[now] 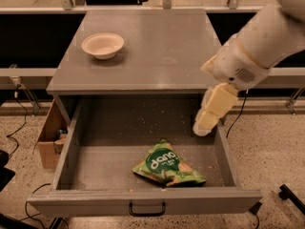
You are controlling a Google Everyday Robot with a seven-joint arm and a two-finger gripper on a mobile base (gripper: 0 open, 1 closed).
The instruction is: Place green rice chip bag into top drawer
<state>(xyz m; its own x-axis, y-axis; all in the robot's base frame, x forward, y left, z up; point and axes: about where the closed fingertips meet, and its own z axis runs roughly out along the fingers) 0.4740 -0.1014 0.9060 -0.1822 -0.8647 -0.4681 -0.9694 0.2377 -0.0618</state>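
The green rice chip bag [167,166] lies flat on the crumb-speckled floor of the open top drawer [105,151], near its front right. My gripper [205,126] hangs above the drawer's right wall, up and to the right of the bag, apart from it and holding nothing. The drawer's black handle [147,209] shows on the front panel.
A round beige bowl [102,45] stands on the grey tabletop [162,51] at the back left. A cardboard box [47,137] sits on the floor left of the drawer. Cables run along the floor at left and right.
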